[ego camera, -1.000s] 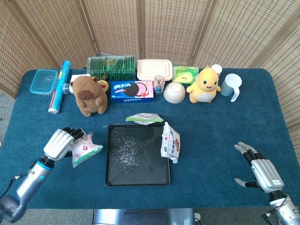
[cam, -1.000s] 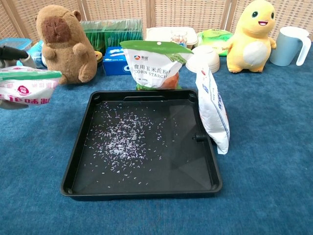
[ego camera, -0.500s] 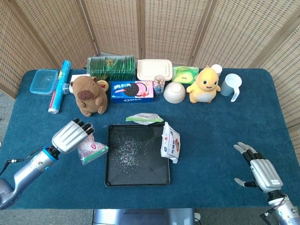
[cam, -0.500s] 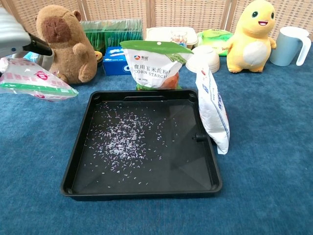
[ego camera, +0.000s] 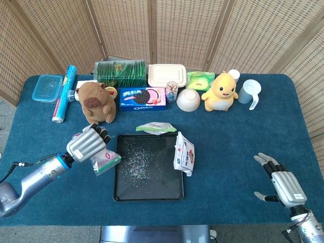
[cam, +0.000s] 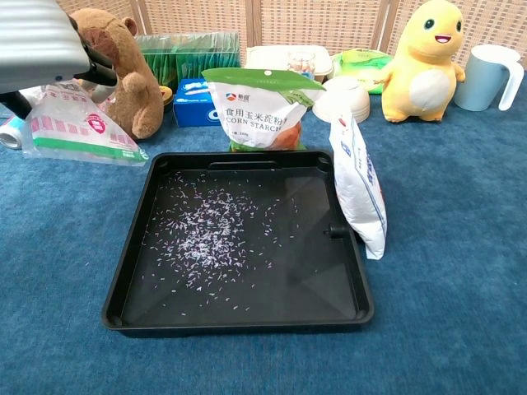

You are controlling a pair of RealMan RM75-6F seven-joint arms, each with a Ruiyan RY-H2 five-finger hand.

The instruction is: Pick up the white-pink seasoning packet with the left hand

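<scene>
My left hand (ego camera: 88, 144) holds the white-pink seasoning packet (ego camera: 105, 161) in the air just left of the black tray (ego camera: 121, 194). In the chest view the left hand (cam: 41, 51) fills the top left corner and the packet (cam: 78, 132) hangs below it, slanting down toward the tray's (cam: 136, 239) left rim. The packet shows pink stripes and a green band along its lower edge. My right hand (ego camera: 283, 184) lies open, fingers spread, near the table's front right corner, and holds nothing.
A corn starch bag (cam: 262, 99) stands behind the tray; a white bag (cam: 360, 189) leans on its right rim. Sprinkles lie scattered in the tray. A capybara plush (ego camera: 95, 103), Oreo box (ego camera: 143, 98), bowl (ego camera: 188, 99), yellow duck toy (ego camera: 220, 91) and cup (ego camera: 248, 91) line the back.
My left hand has carried the packet rightward and away from me, toward the tray's left edge, and the packet has tilted. The right hand has stayed still.
</scene>
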